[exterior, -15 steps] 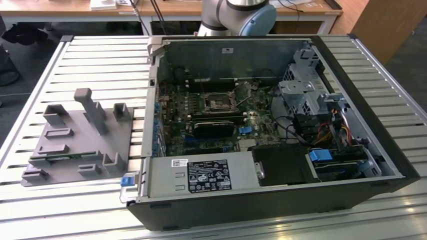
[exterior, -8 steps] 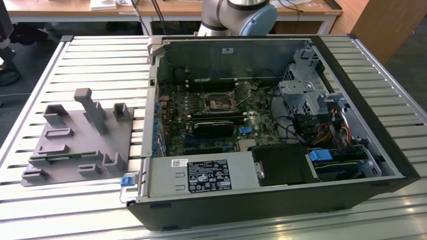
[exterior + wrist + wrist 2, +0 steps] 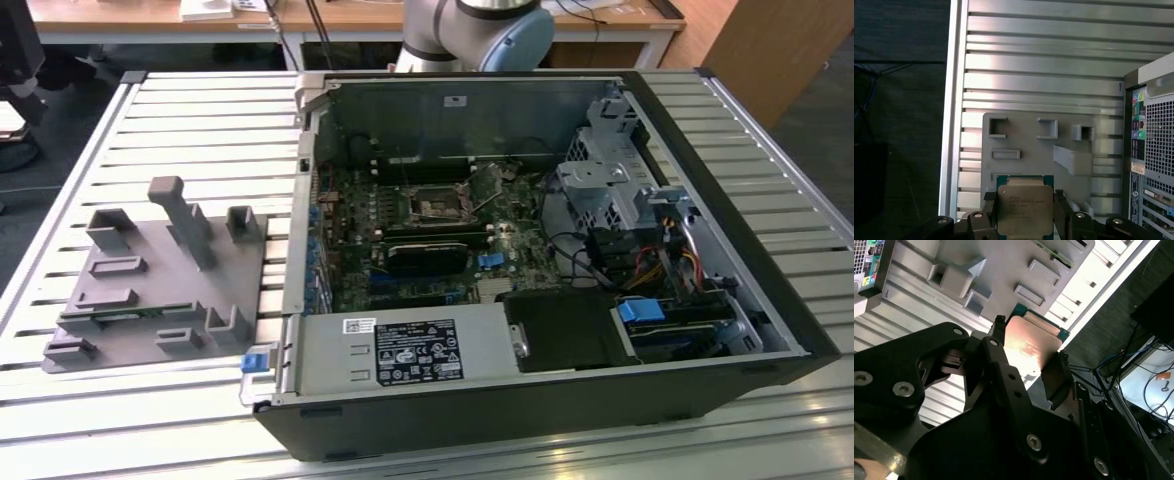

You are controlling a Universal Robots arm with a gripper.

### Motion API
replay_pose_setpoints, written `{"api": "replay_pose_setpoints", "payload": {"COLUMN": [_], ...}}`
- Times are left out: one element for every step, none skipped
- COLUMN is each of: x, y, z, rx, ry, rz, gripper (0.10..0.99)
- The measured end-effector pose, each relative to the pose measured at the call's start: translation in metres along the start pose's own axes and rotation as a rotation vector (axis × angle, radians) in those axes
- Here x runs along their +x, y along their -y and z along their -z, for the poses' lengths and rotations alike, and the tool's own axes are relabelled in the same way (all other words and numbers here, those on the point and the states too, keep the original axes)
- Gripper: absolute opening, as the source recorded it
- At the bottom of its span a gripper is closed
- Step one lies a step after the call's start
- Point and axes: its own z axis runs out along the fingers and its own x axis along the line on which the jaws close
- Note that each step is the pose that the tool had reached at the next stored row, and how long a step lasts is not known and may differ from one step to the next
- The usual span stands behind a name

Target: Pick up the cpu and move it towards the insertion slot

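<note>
In both wrist views my gripper (image 3: 1025,214) is shut on the cpu (image 3: 1024,209), a flat square chip with a silvery top and a green rim. One black finger (image 3: 990,210) presses each side edge. The cpu (image 3: 1031,342) hangs in the gripper (image 3: 1029,354) above the near edge of the grey fixture plate (image 3: 1034,145), clear of its surface. The insertion slot (image 3: 438,205) is a small dark square socket in a silvery frame on the green board inside the open computer case (image 3: 534,420), to the exterior view's right of the fixture plate (image 3: 147,290).
The fixture plate carries several raised grey holders and posts (image 3: 180,215). The slatted metal table (image 3: 174,110) ends close beside the plate, with dark floor beyond (image 3: 899,125). The case's rear panel (image 3: 1154,150) stands beside the plate. My arm's base (image 3: 481,30) is behind the case.
</note>
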Motion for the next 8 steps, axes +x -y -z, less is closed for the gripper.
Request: {"api": "replay_pose_setpoints", "payload": {"x": [-0.0015,-0.0029,-0.0044,-0.0062,-0.0081,-0.0099,-0.0117,-0.0137], "y": [0.0001,0.0001,0.0001,0.0002,0.0003,0.0003,0.0004,0.0004], "z": [0.0000,0.0000,0.0000,0.0000,-0.0001,-0.0002,-0.0002,-0.0002], "rx": [0.000,0.000,0.000,0.000,0.000,0.000,0.000,0.000], "ry": [0.0000,0.0001,0.0001,0.0000,0.0002,0.0002,0.0002,0.0002], "rz": [0.000,0.000,0.000,0.000,0.000,0.000,0.000,0.000], "gripper": [0.537,0.537,0.537,0.537,0.537,0.537,0.537,0.537]}}
